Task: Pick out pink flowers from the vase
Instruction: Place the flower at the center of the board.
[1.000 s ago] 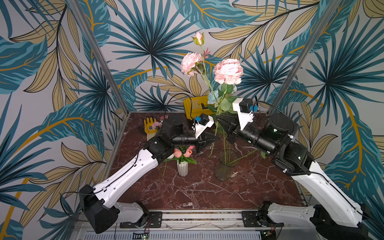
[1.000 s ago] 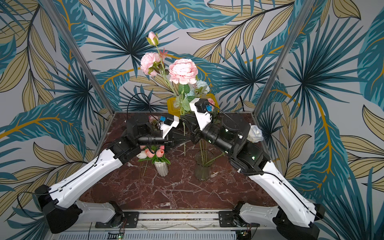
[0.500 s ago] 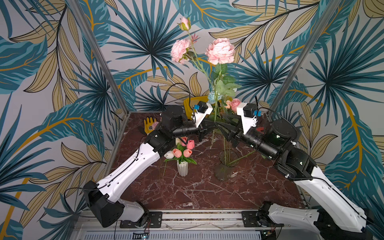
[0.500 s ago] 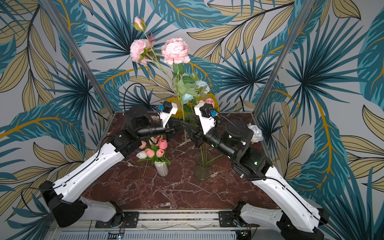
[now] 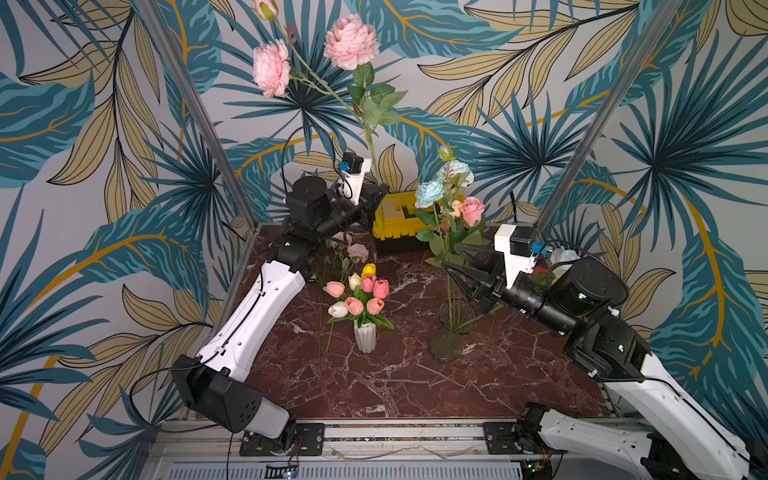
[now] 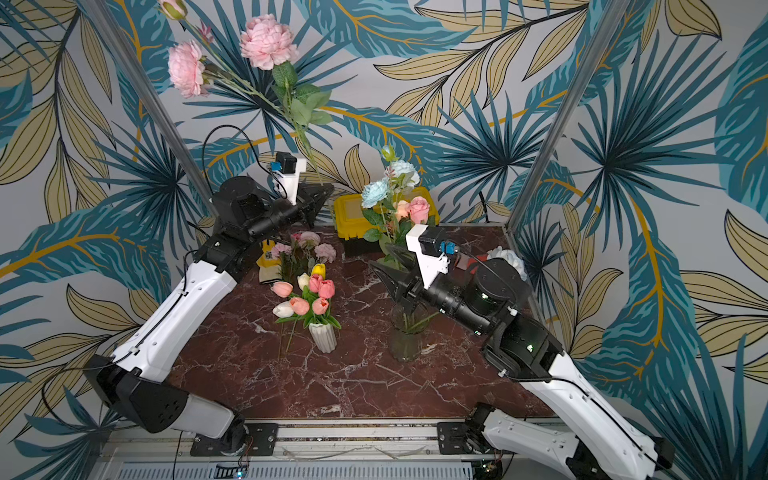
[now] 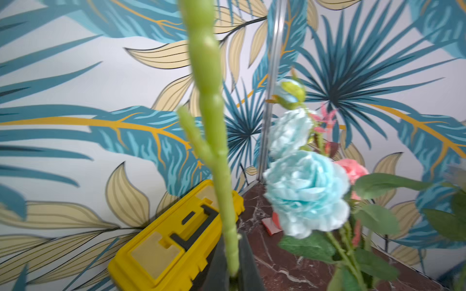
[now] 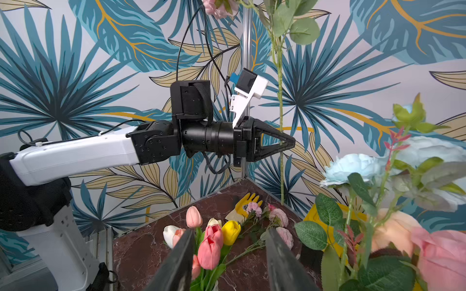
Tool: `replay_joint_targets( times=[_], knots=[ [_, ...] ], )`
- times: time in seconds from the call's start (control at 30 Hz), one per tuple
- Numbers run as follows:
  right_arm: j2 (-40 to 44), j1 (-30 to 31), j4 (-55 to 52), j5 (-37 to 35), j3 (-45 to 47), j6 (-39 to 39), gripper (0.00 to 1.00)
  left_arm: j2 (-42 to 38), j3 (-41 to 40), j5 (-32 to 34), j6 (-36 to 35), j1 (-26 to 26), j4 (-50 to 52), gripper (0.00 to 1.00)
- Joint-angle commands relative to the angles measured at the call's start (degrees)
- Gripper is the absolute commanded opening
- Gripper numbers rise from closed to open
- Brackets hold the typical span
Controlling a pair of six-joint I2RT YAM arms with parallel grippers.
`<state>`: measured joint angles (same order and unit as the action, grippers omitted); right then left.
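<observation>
Gripping pink peony spray (image 5: 351,41) by stem w/ L jaws clamped tight, blooms high over far tabletop (image 5: 374,386), clear of glass vase (image 5: 451,336). Holding R jaws apart, empty, beside stems above vase at right; pink rose (image 5: 472,210) in it w/ blue blooms (image 5: 428,193).

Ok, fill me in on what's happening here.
The left fingers are shut on the stem of a pink peony spray, holding it high, clear of the glass vase. The right fingers stand open beside the flowers in the vase, pale blue blooms and a pink rose. Other pink flowers lie on the table at the back.
</observation>
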<state>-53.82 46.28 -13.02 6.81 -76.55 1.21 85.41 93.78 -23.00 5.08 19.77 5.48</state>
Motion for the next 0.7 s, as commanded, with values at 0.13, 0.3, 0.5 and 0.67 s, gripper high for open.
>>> replay_joint_targets(
  times=[0.13,0.3,0.5,0.67],
  knots=[
    [0.5,0.2,2.4,3.7,3.1,-2.0,0.47,-1.6,-5.0,2.7,6.6,-10.2,6.1,0.00],
    [0.6,0.3,3.5,4.5,5.2,-2.8,0.47,-1.4,-11.7,-1.6,9.5,-13.8,12.2,0.00],
    [0.6,0.3,4.5,5.2,6.6,-3.9,0.47,0.2,-19.2,-7.6,9.0,-15.8,18.5,0.00],
    [0.2,0.3,5.9,5.9,7.6,-4.7,0.47,1.2,-24.0,-10.0,7.3,-15.8,24.9,0.00]
  ],
)
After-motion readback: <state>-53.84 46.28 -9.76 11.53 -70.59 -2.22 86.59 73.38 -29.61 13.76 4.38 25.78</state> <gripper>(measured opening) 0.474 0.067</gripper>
